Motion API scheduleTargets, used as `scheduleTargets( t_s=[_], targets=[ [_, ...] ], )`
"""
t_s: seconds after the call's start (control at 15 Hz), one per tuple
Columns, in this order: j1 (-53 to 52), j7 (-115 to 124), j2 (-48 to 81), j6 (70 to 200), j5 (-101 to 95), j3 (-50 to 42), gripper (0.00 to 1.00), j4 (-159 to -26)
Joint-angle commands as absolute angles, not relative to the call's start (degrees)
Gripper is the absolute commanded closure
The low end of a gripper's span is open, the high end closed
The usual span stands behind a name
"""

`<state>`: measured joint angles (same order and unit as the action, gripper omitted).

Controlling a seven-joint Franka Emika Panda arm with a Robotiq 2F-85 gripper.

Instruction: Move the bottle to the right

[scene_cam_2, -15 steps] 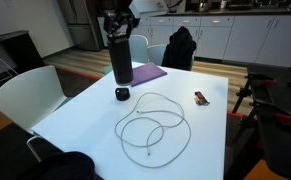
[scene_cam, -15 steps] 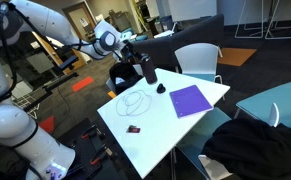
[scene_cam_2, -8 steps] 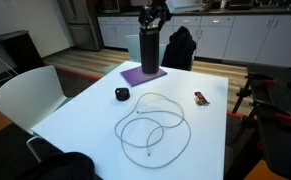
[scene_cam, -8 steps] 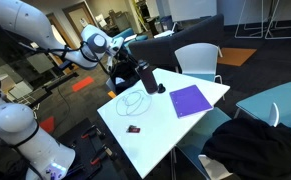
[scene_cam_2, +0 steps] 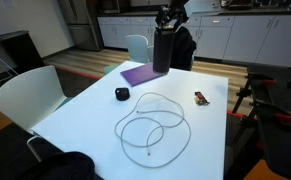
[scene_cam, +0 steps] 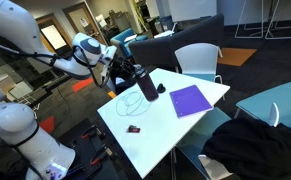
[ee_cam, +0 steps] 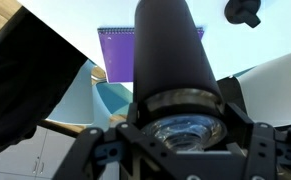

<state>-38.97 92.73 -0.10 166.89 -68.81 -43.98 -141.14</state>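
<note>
The bottle (scene_cam: 145, 83) is a tall dark grey-black cylinder. My gripper (scene_cam: 131, 69) is shut on its top and holds it tilted above the white table (scene_cam: 155, 125). In an exterior view the bottle (scene_cam_2: 163, 50) hangs over the table's far side, beside the purple notebook (scene_cam_2: 141, 74), with the gripper (scene_cam_2: 169, 20) on its top. In the wrist view the bottle (ee_cam: 169, 55) fills the middle, its open metal mouth held between the gripper's fingers (ee_cam: 181, 135).
A white cable loop (scene_cam_2: 153, 125), a small dark rounded lump (scene_cam_2: 122, 94) and a tiny flat black-red item (scene_cam_2: 201, 98) lie on the table (scene_cam_2: 95, 115). White chairs (scene_cam_2: 27, 98) stand around it. A dark jacket (scene_cam_2: 181, 47) hangs on a far chair.
The gripper has carried the bottle across the table's far side, rightward in one exterior view and toward the cable side in the other. The bottle is more tilted now.
</note>
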Motion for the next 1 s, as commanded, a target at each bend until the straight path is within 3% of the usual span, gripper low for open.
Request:
scheduleTargets(
  t_s=[0.0,0.93],
  targets=[
    [-38.4,100.8,-3.0,166.7,-75.1,-44.5,0.40,-144.1],
    [-35.4,122.6,6.1,173.4,-91.6,-45.6,0.40,-142.1]
  ],
)
